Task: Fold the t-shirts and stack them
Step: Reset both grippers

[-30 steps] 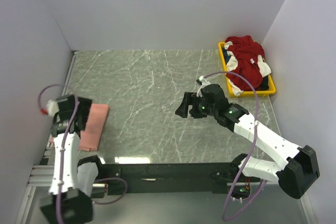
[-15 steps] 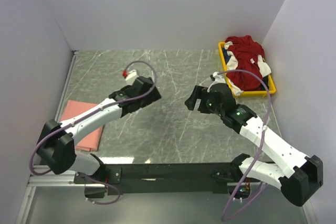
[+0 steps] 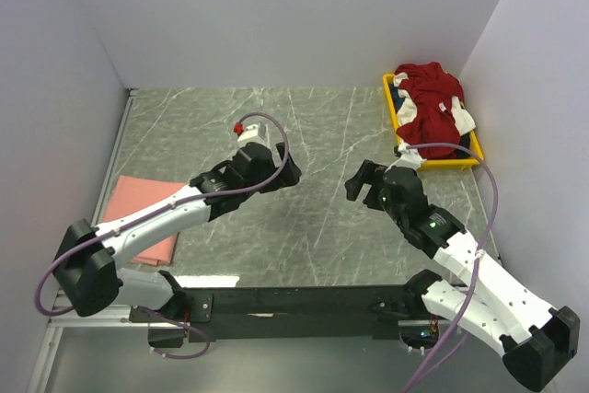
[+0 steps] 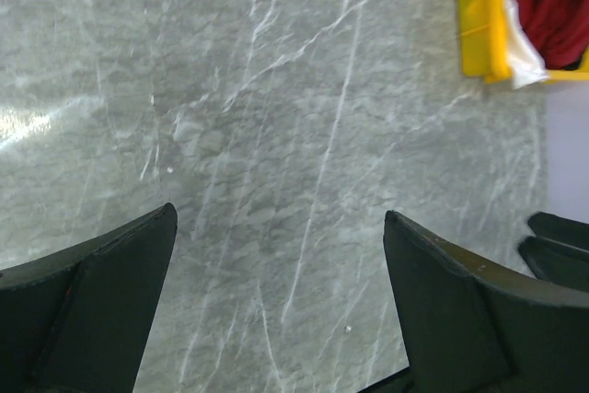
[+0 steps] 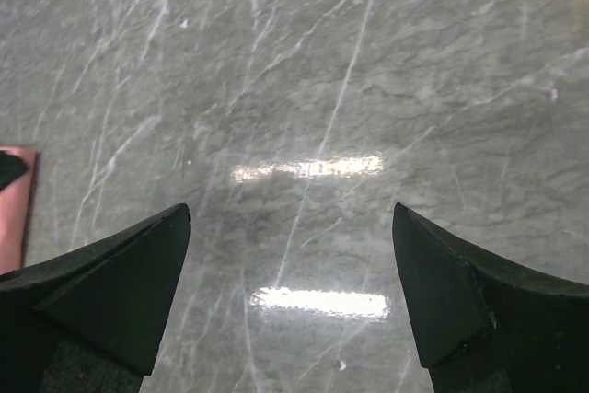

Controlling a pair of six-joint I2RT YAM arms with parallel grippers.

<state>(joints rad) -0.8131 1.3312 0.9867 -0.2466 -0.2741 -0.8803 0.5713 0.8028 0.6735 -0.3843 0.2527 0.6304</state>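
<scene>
T-shirts: salmon-pink one lies flat as a folded rectangle at the table's left edge, partly under the left arm. Dark red one with white parts is bunched in the yellow tray at the far right corner, unfolded. I can't pick out any other cloth under it from here.

Left gripper: jaws fully spread, nothing in them, hanging over bare marble mid-table. Right gripper: same, wide open and empty, near the left one, with a gap between them. Both wrist views show only tabletop between the fingers.

My read: pink shirt is done and starts the stack, so we're between shirts. Step in hand is fetching the red one.

Next move needs the right arm to reach back to the tray, pinch a top fold of the red cloth and drag it clear of the rim to mid-table. The left then takes a second edge to spread it flat. Risk: snagging the tray.
</scene>
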